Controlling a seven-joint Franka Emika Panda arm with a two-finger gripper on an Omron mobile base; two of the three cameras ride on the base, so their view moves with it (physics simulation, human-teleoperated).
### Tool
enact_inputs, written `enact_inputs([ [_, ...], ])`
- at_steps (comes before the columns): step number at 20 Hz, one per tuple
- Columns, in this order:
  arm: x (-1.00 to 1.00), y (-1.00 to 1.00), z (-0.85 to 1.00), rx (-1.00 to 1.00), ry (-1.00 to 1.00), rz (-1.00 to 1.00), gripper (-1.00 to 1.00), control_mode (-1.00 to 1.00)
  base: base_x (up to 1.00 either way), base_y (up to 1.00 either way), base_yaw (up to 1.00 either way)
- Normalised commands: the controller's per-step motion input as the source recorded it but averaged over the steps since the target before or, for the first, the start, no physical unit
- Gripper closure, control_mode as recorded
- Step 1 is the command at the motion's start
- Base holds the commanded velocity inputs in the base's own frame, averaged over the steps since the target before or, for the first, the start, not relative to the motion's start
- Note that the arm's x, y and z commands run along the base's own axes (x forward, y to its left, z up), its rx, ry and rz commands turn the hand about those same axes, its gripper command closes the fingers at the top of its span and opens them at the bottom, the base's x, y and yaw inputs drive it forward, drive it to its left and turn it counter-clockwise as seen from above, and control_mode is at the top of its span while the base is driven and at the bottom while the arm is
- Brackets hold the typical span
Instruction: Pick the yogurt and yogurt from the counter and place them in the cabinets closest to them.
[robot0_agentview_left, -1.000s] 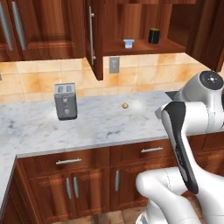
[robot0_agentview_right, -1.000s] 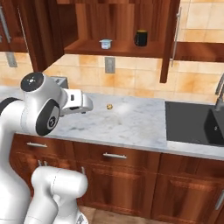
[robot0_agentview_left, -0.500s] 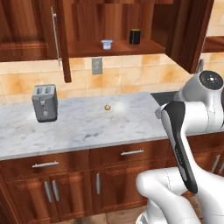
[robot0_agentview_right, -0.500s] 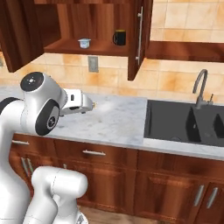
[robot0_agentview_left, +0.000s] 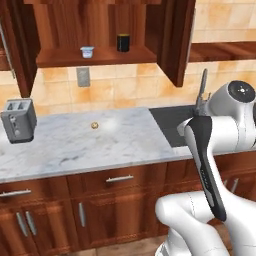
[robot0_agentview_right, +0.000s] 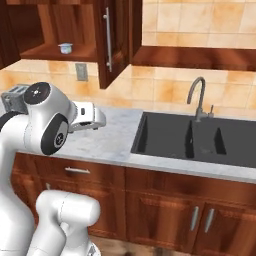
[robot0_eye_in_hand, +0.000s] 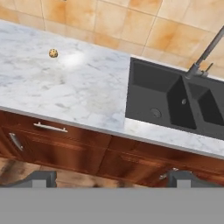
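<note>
Both yogurts sit on the open cabinet (robot0_agentview_left: 170, 45) shelf: the pale yogurt (robot0_agentview_left: 87, 52) left, the dark yogurt (robot0_agentview_left: 123, 42) just right of it. My gripper (robot0_eye_in_hand: 109, 178) hangs empty, fingers spread wide, over the table (robot0_eye_in_hand: 65, 92) edge (a small cookie (robot0_eye_in_hand: 53, 53) lies there) beside the sink (robot0_eye_in_hand: 175, 103).

Toaster (robot0_agentview_left: 18, 120) cut by left edge at 9 o'clock; in right view arm hides most of it. Sink (robot0_agentview_right: 200, 140) clipped at 3 o'clock. Pale yogurt (robot0_agentview_left: 87, 52) label too small to read.
</note>
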Motion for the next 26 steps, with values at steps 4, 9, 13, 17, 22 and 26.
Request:
enact_inputs([
  [4, 0.00, 0.00, 0.00, 0.00, 0.00, 0.00, -1.00, 1.00, 0.00, -0.66, 0.00],
  [9, 0.00, 0.00, 0.00, 0.00, 0.00, 0.00, -1.00, 1.00, 0.00, -0.66, 0.00],
  [13, 0.00, 0.00, 0.00, 0.00, 0.00, 0.00, -1.00, 1.00, 0.00, -0.65, 0.00],
  [17, 0.00, 0.00, 0.00, 0.00, 0.00, 0.00, -1.00, 1.00, 0.00, -0.66, 0.00],
  [22, 0.00, 0.00, 0.00, 0.00, 0.00, 0.00, -1.00, 1.00, 0.00, -0.68, 0.00],
  [26, 0.00, 0.00, 0.00, 0.00, 0.00, 0.00, -1.00, 1.00, 0.00, -0.68, 0.00],
])
